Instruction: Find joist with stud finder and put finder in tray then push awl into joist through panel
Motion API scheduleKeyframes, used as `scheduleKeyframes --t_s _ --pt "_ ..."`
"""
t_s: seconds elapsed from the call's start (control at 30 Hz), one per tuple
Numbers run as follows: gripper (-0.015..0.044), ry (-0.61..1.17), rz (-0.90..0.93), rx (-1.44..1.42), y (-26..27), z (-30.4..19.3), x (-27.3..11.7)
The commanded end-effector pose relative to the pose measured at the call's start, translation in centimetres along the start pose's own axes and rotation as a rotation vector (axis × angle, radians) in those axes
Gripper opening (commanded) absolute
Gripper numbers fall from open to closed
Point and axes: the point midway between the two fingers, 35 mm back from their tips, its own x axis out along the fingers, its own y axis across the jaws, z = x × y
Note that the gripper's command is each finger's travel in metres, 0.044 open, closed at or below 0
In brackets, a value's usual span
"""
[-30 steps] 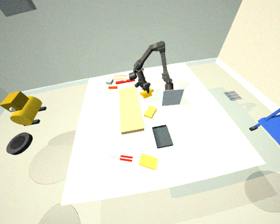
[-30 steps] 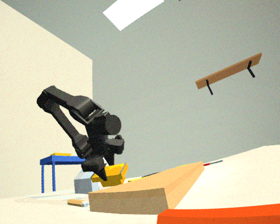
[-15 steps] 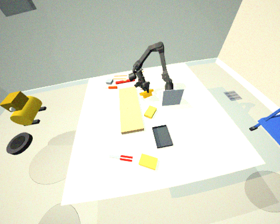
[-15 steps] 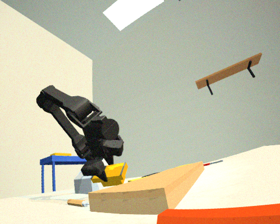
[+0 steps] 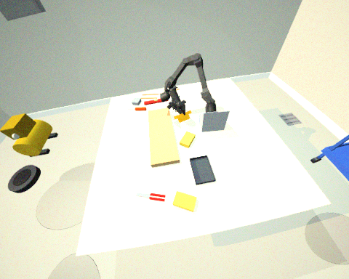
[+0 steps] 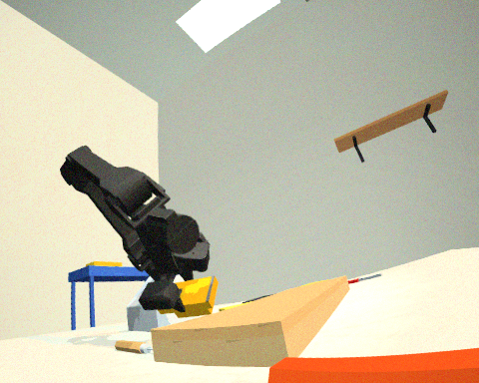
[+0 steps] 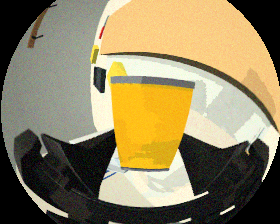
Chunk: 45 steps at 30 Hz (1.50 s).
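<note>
Exterior view, black gripper (image 5: 180, 113) (image 6: 176, 303) (image 7: 148, 133) gripping yellow stud finder (image 5: 182, 116) (image 6: 199, 296) (image 7: 151, 122), beside wooden panel (image 5: 163, 138) (image 6: 249, 311) (image 7: 190, 30)

grey wall, plain, with a slanted brown wooden shelf (image 6: 391, 121) on black brackets | cream side wall (image 5: 309, 40) (image 6: 75, 125) meets it | bright white ceiling light panel (image 6: 227, 22) | blue four-sided side table (image 5: 339, 156) (image 6: 110, 272) | pale floor (image 5: 54, 232)

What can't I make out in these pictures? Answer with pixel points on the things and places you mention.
- Hidden joist: the floor panel (image 5: 163, 136) (image 6: 239, 314) (image 7: 190, 30) covers it in every view.
- Stud finder's (image 5: 182, 116) (image 6: 200, 295) (image 7: 150, 122) far side: turned away in the wrist view.
- Orange-red object (image 6: 379, 369): cut off by the exterior view's bottom edge.
</note>
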Motion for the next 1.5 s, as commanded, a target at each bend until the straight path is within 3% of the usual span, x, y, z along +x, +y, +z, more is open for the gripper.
scheduleKeyframes --t_s 0.0,0.93,1.47 --pt "0.0000 -0.003 0.038 -0.007 0.0 0.0 0.0" --pt "0.0000 -0.015 0.092 0.004 -2.7 0.3 2.0" --pt "0.0420 -0.016 0.090 0.007 -2.5 0.2 1.9"
